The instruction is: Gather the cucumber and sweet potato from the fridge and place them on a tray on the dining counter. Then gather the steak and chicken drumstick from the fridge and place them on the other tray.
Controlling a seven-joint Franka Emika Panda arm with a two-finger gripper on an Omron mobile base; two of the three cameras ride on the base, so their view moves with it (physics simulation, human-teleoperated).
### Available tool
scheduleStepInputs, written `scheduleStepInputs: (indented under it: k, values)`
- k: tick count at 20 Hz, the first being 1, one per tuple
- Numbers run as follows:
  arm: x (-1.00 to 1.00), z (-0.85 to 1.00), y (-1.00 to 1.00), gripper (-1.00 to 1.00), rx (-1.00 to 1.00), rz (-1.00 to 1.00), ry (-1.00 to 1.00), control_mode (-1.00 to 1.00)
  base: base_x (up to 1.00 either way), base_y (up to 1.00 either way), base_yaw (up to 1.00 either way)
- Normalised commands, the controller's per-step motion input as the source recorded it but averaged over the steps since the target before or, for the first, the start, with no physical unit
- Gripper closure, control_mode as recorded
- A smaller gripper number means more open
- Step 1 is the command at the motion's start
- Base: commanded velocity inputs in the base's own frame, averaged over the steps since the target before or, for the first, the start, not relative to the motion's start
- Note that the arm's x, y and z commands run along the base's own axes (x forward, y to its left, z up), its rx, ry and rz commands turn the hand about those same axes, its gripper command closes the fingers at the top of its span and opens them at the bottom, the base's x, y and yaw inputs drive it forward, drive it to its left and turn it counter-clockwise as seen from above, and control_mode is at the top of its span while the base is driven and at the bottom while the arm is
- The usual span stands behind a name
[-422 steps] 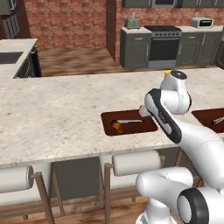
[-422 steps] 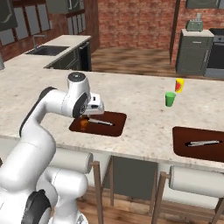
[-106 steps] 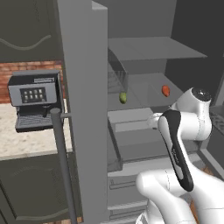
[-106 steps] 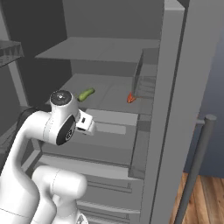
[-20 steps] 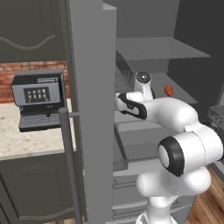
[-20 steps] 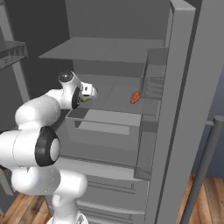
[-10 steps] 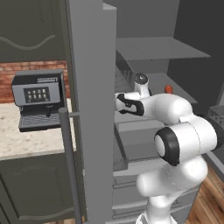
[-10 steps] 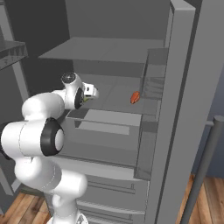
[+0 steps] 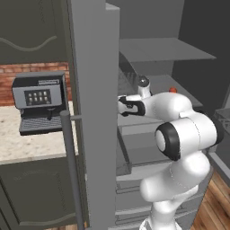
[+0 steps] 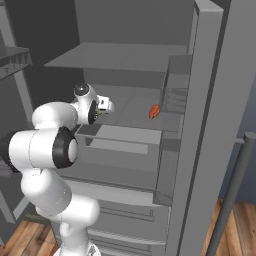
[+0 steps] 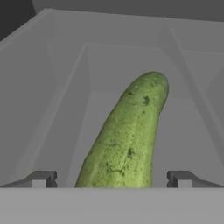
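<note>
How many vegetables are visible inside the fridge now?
2. The cucumber lies on the shelf between the open tool's fingertips. The orange sweet potato sits on the same shelf, nearer the door side. Others may be hidden behind the arm.

White rounded arm segs; dark joint rings; pincer (image 11: 112, 179) tips dark grey

I find nothing I can read anywhere in front of me: the coffee machine (image 9: 39, 102) at the left of the left base view has a dark panel with small pale icons, too blurred for me to make out as letters or numbers, and the fridge (image 10: 200, 125) walls and shelves carry no label or brand
</note>
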Motion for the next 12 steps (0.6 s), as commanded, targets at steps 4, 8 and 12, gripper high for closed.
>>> scheduleStepInputs:
  k: [4,8,12]
  values:
    - [0.15,-0.40,0.00,-1.00,0.00,0.00,0.04,-1.00,0.00,0.00,0.00]
    - [0.11,-0.48,0.00,1.00,0.00,0.00,0.07,-1.00,0.00,0.00,0.00]
    - [0.01,-0.88,-0.10,1.00,0.16,0.00,0.02,-1.00,0.00,0.00,0.00]
